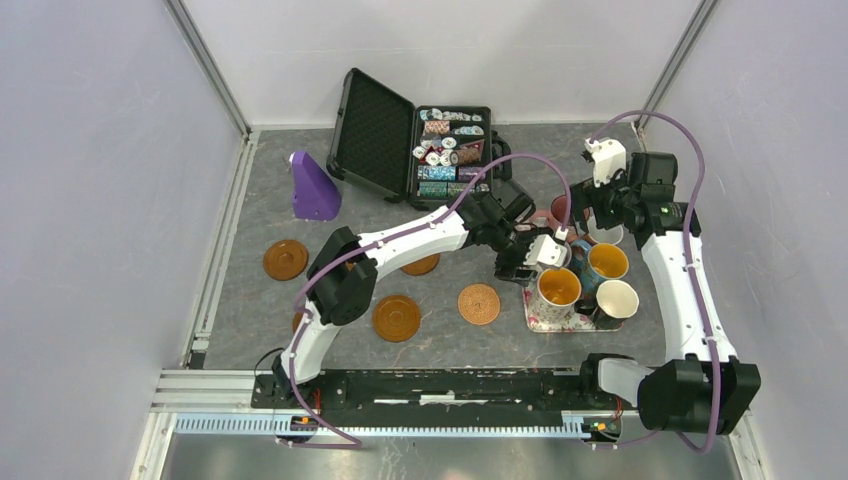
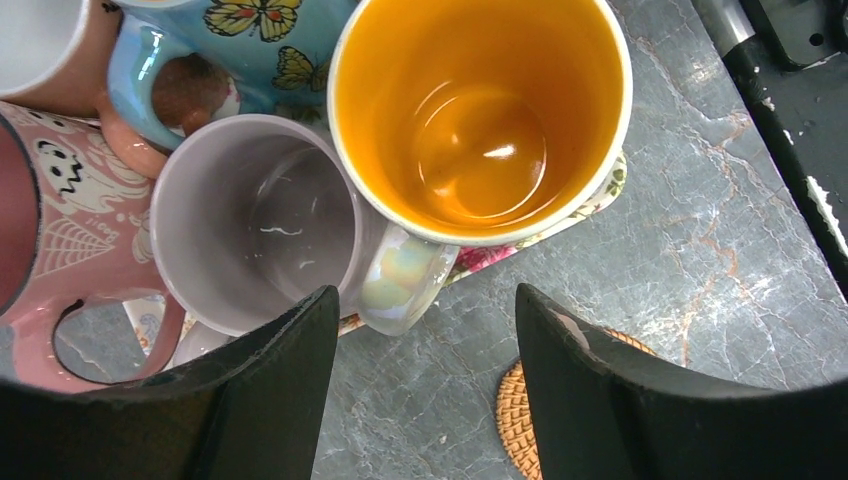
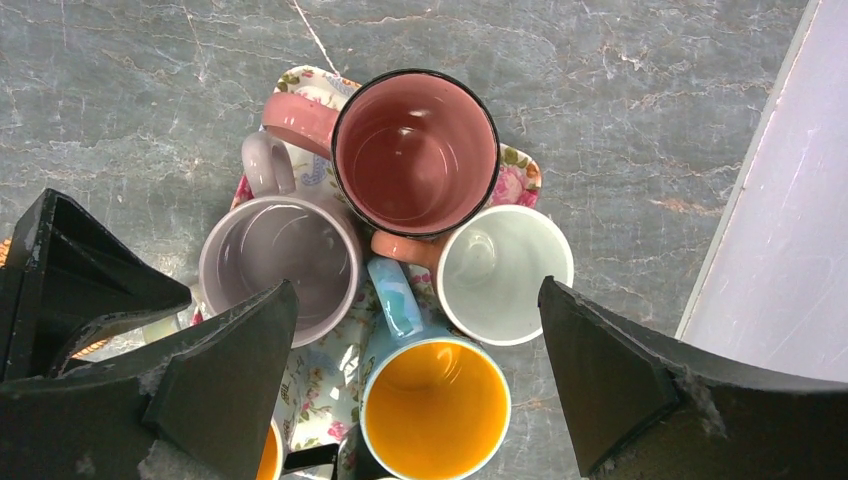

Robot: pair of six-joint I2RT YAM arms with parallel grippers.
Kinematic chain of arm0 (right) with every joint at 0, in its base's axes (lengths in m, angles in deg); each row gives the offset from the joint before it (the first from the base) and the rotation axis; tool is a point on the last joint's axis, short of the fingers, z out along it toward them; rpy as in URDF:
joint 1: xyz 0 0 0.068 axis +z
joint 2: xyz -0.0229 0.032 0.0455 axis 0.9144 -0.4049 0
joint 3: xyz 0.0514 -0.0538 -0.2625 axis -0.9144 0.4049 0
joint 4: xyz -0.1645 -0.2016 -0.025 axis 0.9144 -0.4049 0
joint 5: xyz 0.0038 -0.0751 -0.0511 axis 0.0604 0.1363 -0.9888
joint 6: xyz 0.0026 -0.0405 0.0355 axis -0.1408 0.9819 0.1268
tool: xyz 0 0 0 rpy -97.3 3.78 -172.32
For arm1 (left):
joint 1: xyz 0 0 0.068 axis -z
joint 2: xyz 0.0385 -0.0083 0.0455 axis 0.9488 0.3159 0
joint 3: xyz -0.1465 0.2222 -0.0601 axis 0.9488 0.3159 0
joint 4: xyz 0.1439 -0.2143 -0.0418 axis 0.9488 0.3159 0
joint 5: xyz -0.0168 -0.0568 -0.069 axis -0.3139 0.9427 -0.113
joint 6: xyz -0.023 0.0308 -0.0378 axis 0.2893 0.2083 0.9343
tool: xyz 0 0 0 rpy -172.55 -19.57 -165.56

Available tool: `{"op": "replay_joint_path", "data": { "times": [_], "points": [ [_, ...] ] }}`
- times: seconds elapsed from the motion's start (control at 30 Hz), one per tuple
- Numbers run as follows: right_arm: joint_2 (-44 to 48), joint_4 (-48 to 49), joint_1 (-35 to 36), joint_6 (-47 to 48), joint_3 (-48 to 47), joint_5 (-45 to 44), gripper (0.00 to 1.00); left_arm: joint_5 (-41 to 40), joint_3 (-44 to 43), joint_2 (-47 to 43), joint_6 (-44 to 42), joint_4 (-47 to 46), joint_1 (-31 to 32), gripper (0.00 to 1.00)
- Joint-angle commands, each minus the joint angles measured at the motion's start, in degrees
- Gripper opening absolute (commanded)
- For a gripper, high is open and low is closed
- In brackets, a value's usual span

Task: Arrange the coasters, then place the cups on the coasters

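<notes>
- Top view: an open case [image 1: 380,135] holds poker chips [image 1: 450,150]; the floral tray [image 1: 535,320] beneath the left gripper [image 1: 518,265] carries the mugs [image 1: 558,287]; brown coasters [image 1: 396,317] lie on the table [image 1: 450,335] to its left.
- Left wrist: fingers [image 2: 250,400] spread, the empty orange-lined mug [image 2: 255,220] with its handle at their tips; only here the blue mug [image 2: 260,40] shows butterflies.
- Right wrist: right gripper [image 3: 417,290] spread wide above an empty pink mug [image 3: 415,150].

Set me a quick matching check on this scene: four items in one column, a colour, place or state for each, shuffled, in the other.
1 pink mug
2 blue mug
3 patterned coaster
4 chip case

A yellow inside
B lid open
C beside the floral tray
D rose inside

Pairs: 1-D, 2-A, 3-C, 4-B
</notes>
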State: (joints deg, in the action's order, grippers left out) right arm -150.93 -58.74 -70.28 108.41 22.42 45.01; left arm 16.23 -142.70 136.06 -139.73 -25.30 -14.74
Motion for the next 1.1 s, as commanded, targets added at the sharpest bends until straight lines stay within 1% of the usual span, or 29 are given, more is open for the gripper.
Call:
{"op": "replay_joint_path", "data": {
  "times": [0.0, 0.17, 0.47, 0.67, 0.87, 0.97, 1.07],
  "points": [
    [-0.8, 1.6, -0.5, -0.6, -3.5, 0.9, 0.98, 1.5, -2.4, 0.3, -3.3, 1.8, 0.5, 0.7],
    [-1.7, 1.6, -0.8, -0.4, -3.8, 1.3, 0.98, 1.6, -2.3, -0.5, -3.2, 3.4, 0.7, 0.65],
    [-2.3, 2.0, -1.2, -0.3, -3.9, 2.0, 0.98, 1.5, -0.3, -2.7, -1.2, 3.5, 1.0, 0.54],
    [-2.5, 1.9, -1.4, -0.2, -4.2, 2.4, 0.98, 0.1, 1.4, -3.1, 1.9, 3.5, 1.9, 0.46],
    [-2.9, 2.1, -1.9, -0.3, -4.9, 3.9, 0.98, -3.8, 2.1, -2.2, 4.9, 3.2, 3.6, 0.46],
    [-3.5, 2.2, -2.2, -0.3, -5.4, 4.2, 0.98, -5.3, 2.5, -1.3, 7.3, 1.4, 3.8, 0.47],
    [-3.9, 2.3, -2.6, -0.1, -5.8, 4.7, 0.98, -5.7, 4.0, -1.1, 11.2, -2.1, 3.7, 0.51]
  ]
}}
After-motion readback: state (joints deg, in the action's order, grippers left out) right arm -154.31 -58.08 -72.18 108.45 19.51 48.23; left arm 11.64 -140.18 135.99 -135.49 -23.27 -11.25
